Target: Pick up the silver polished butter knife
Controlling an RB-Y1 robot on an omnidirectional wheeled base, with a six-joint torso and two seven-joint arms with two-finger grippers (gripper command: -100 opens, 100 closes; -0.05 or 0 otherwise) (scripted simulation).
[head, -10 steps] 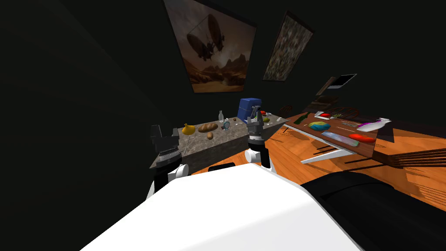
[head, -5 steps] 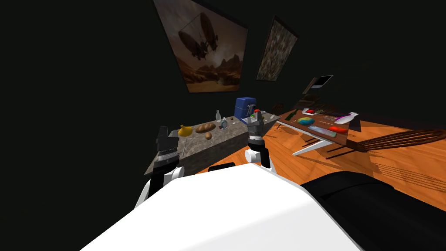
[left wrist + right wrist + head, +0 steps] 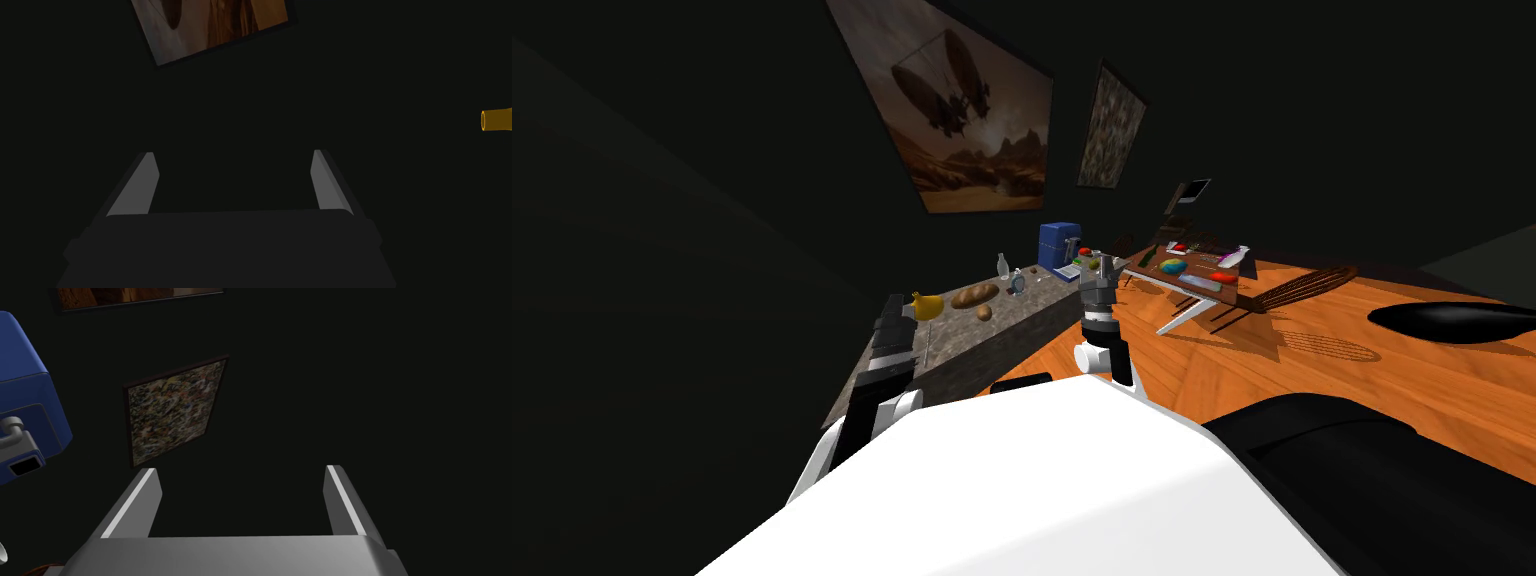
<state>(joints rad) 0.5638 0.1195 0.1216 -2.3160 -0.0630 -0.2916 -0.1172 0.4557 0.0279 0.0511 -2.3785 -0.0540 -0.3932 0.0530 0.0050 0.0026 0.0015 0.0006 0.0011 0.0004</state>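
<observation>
A grey stone counter (image 3: 1012, 325) runs ahead of me along a dark wall. A thin pale sliver (image 3: 926, 347), possibly the butter knife, lies on it just below a yellow squash-like thing (image 3: 927, 306); it is too small to be sure. My left gripper (image 3: 896, 305) hovers over the counter's near end, beside that sliver, and stands open (image 3: 235, 170) with nothing between its fingers. My right gripper (image 3: 1104, 263) is raised beside the counter, short of its far end, open (image 3: 240, 488) and empty.
On the counter lie a bread loaf (image 3: 975, 294), a potato (image 3: 984, 312), a small bottle (image 3: 1002, 265) and a blue machine (image 3: 1058, 248). To the right, a wooden table (image 3: 1252, 292) carries several coloured items. A black rounded shape (image 3: 1452, 320) lies on the orange floor.
The whole head view has shifted: counter, table and wall pictures slid left, and the table and farther picture shrank, so I have turned and moved. The black shape came into view at right. My left forearm leans further left.
</observation>
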